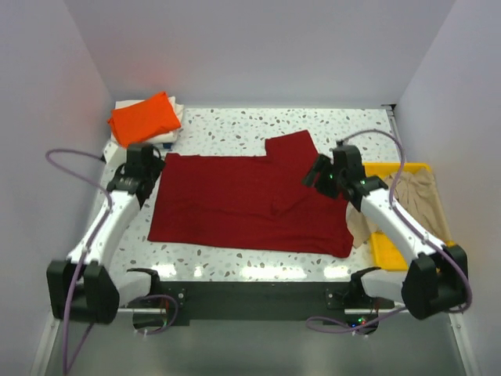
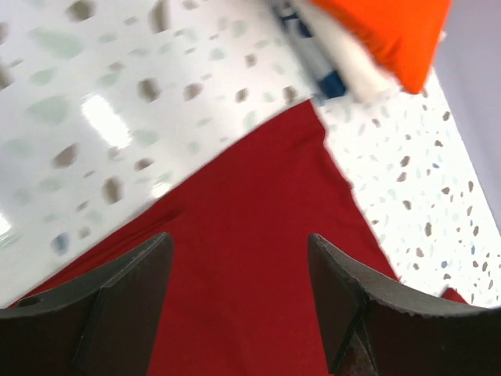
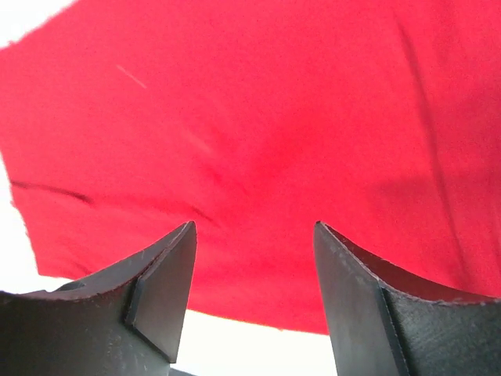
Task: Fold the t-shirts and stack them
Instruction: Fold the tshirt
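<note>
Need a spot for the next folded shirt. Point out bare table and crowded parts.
Bare table: the far strip between the orange shirt and the right wall; a narrow near strip before the dark red shirt. Crowded: the centre under it; the right, with yellow tray and beige shirt.

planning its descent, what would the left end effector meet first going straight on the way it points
Probably the dark red t-shirt, near its corner: the cloth lies straight ahead of the open left end effector. Depth is unclear.

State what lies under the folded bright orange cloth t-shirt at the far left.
A folded whitish cloth t-shirt peeks out beneath; the bright orange cloth t-shirt hides most of it.
</note>
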You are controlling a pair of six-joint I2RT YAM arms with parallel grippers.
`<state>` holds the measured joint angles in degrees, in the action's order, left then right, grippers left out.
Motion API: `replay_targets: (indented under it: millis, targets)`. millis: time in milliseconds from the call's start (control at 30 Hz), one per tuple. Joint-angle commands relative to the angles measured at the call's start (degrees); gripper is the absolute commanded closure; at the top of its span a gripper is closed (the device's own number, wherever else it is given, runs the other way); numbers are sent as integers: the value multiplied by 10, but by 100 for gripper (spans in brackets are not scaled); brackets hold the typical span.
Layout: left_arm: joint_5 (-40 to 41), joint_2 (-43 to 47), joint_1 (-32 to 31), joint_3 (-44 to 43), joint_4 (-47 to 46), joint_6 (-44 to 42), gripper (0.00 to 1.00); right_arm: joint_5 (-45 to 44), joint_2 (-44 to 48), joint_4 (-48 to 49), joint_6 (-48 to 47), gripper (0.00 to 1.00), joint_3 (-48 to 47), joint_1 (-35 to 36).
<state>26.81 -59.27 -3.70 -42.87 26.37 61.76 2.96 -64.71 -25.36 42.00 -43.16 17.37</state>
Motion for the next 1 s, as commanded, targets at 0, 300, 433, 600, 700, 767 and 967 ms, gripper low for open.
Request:
replay_targets:
  millis: [0,300,433,600,700,767,967]
  targets:
    - [1,-165,-26,-143,-41,-60,27,-4,-93,59,-73,36,-153,2]
    - [57,-459,-42,-381,-4,-98,34,19,-335,71,-119,38,-373,-19]
    - [69,-558,-42,-457,21,-103,35,31,-392,74,-126,39,-411,-27]
    - [65,-619,-42,-506,24,-100,37,37,-435,80,-133,39,-434,-30]
    - [65,-654,-42,-533,25,-101,37,44,-447,83,-137,39,-439,-30]
    - [70,-673,-42,-551,28,-99,38,49,-461,83,-140,39,-446,-30]
    - [70,-697,-39,-571,28,-102,41,52,-489,85,-142,39,-455,-36]
